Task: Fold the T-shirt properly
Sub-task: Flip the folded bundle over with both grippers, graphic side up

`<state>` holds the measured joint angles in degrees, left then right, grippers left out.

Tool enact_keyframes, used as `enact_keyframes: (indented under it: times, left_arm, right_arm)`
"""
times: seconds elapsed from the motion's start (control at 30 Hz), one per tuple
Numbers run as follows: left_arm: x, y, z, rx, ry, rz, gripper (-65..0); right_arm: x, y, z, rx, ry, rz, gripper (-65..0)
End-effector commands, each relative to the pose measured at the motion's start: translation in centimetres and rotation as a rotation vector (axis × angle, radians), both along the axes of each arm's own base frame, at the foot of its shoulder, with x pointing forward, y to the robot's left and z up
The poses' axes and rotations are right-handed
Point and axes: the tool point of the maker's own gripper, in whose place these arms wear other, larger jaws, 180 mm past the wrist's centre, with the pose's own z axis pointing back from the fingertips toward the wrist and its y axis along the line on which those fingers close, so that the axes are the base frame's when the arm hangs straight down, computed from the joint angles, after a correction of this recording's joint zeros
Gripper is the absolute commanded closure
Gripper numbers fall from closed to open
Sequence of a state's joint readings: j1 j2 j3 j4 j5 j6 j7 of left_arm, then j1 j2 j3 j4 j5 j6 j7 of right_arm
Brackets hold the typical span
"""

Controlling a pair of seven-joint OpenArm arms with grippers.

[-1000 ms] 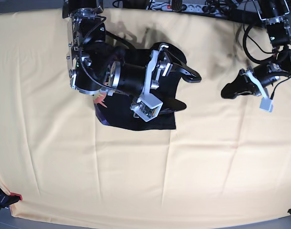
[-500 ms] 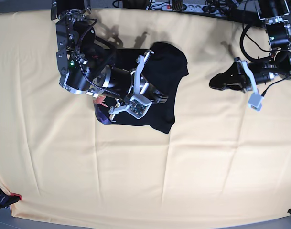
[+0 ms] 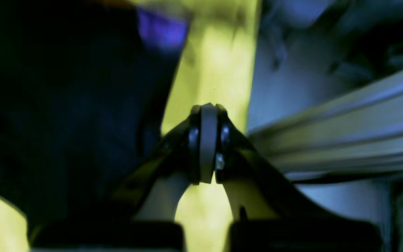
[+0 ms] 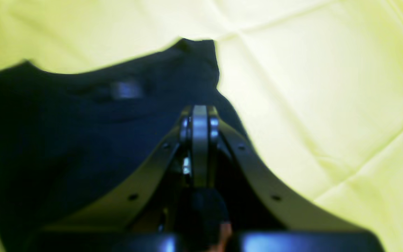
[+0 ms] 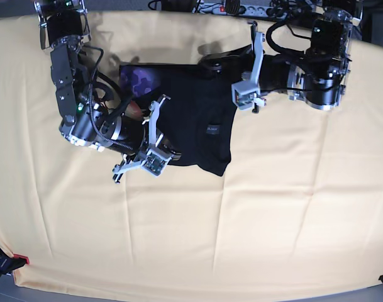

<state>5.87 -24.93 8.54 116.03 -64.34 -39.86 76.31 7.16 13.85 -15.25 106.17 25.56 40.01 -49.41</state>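
Your T-shirt lies folded into a rough dark block on the pale yellow tablecloth, toward 12 o'clock of the table's middle, with a purple printed patch showing at its 10 o'clock corner. Your right gripper sits over the shirt's 8 o'clock side, jaws pressed together with no cloth visible between them; the black fabric spreads from its tips toward 9 and 12 o'clock. Your left gripper reaches in over the shirt's 1 o'clock edge, jaws also pressed together on nothing, the dark cloth lying at its 9 o'clock.
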Motion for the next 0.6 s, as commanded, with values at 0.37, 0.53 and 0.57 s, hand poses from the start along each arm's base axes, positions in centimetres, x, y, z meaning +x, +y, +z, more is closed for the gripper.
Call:
enact_keyframes:
  times: [0.37, 0.53, 0.57]
  left_arm:
    - [1.0, -1.3, -3.3, 0.162, -0.204, -0.008, 0.0]
    - [1.8, -0.7, -4.6, 0.179, -0.184, 0.018, 0.0]
    - [2.2, -0.5, -5.0, 0.184, -0.178, 0.027, 0.0]
  right_arm:
    - [6.2, -4.3, -4.3, -0.035, 0.172, -0.110, 0.0]
    - [4.0, -6.2, -5.9, -0.037, 0.293, -0.107, 0.0]
    - [3.6, -6.5, -5.9, -0.039, 0.311, -0.103, 0.0]
